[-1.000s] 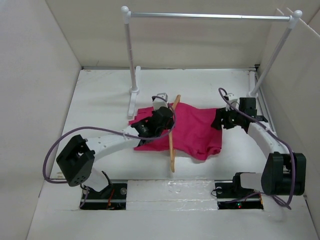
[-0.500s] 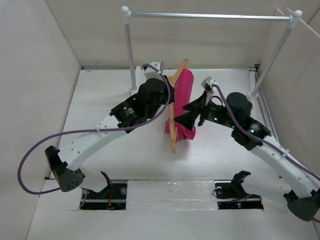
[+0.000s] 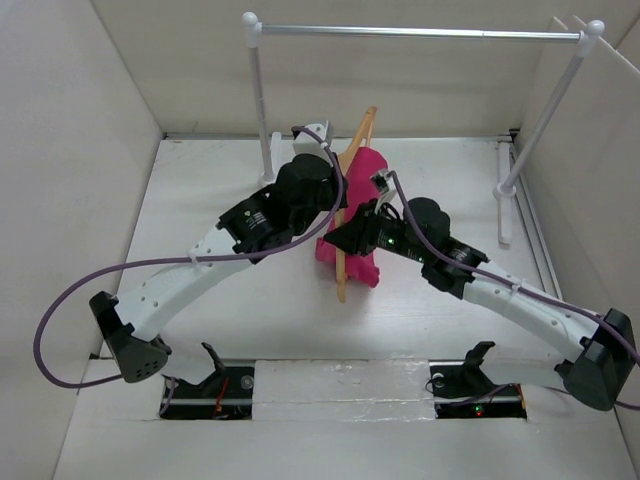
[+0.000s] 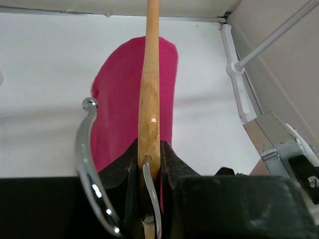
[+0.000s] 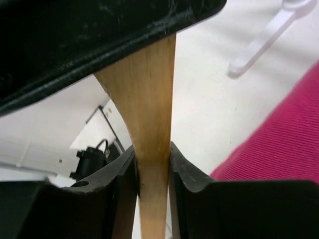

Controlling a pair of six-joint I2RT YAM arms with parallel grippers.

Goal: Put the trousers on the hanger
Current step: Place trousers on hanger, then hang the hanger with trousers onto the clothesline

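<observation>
While draped with trousers (image 4: 119, 99), hanger (image 4: 149, 84) tight in left end effector (image 4: 149, 155) and right end effector (image 5: 154, 167) alike.

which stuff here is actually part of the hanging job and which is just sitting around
Part of the job:
- the trousers, pink, draped over the hanger
- the hanger, wooden
- left gripper, shut on the hanger near its hook
- right gripper, shut on the hanger too

Just standing by:
- the silver rail on white posts at the back
</observation>
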